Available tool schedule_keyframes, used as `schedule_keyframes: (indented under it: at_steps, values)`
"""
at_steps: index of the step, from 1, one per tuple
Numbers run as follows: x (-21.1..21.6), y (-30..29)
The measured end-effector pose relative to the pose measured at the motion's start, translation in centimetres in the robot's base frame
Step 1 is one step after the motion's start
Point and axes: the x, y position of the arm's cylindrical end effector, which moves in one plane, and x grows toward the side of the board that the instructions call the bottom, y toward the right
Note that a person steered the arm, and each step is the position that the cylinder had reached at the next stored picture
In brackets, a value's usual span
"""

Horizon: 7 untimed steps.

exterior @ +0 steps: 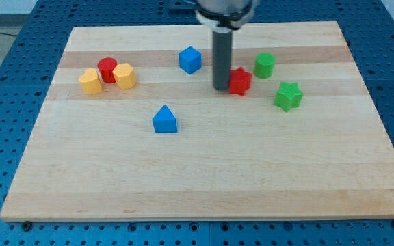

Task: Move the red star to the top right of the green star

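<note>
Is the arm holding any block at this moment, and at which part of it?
Nothing is held. My tip only stands at the left side of the red star.

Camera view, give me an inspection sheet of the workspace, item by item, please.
Surface: pale wooden board lying flat on a blue perforated table.
Job's things: red star block sits to the upper left of the green star block, apart from it.
Clutter: green cylinder block; blue cube block; blue triangular block; red cylinder block between two yellow blocks.
Grippers: none fitted; my tip stands against the red star's left side.
Cables: a thin dark one at the upper left edge, beyond the table.
Surroundings: the blue table, a grey area at the upper left and a red object at the upper right edge.
</note>
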Motion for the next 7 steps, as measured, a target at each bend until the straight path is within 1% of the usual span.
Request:
schedule_keyframes:
  at_steps: [2, 3, 4, 5, 6, 7]
  values:
    - [-0.6, 6.6]
    - [-0.8, 8.9]
    - [-3.3, 8.9]
    - [-4.6, 9.7]
    - [-4.5, 12.8]
    - [-4.0, 13.6]
